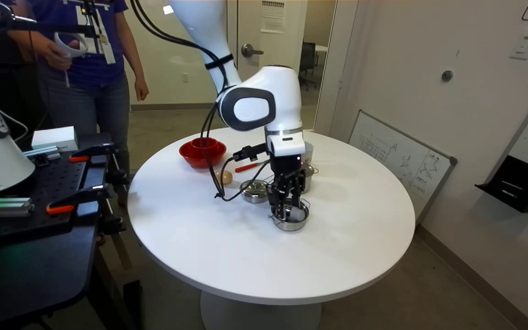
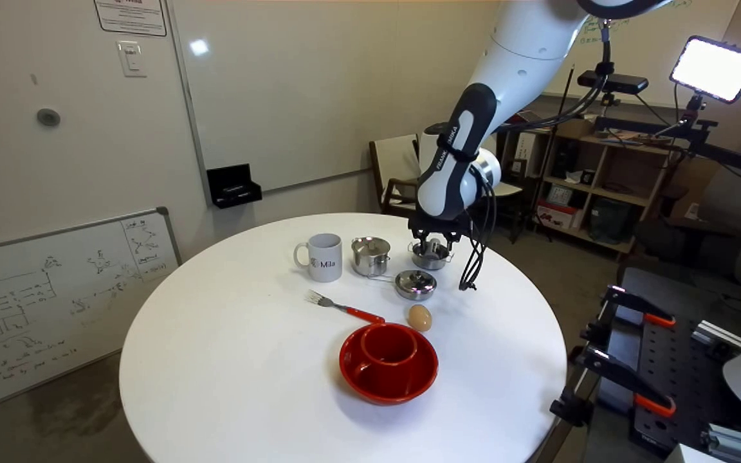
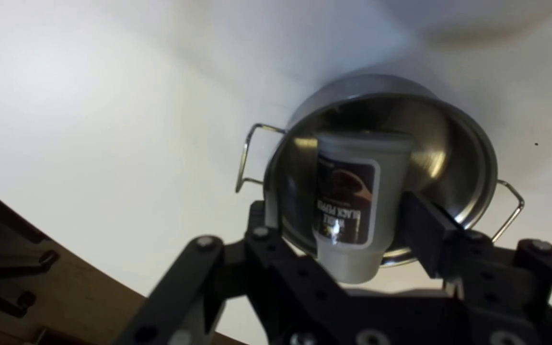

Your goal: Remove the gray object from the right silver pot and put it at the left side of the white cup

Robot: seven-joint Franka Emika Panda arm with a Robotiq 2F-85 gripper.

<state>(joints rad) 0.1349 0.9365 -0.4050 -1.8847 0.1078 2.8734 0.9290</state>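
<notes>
1. On the round white desk (image 2: 235, 366), in an exterior view, the white cylindrical cup (image 2: 327, 257) stands upright, farthest left.
2. In front of the white cup lies a metal fork with a red handle (image 2: 363, 315).
3. Just right of the white cup, apart, stands a tall, lidded silver metal pot (image 2: 370, 260).
4. Well in front of the white cup, rightward, a round red bowl (image 2: 388, 396) holds a red mug (image 2: 390, 370).
5. Right of the white cup, nearer the camera: a low, lidded silver pot (image 2: 415, 287) and a tan egg (image 2: 420, 317).
6. Well right of the white cup, an open silver metal pot (image 2: 430, 264) holds the gray tapered jar (image 3: 360, 206) with a dark label.
7. There the black claw (image 3: 339, 213) straddles the jar, fingers wide; one side shows a gap, the other I cannot tell.
</notes>
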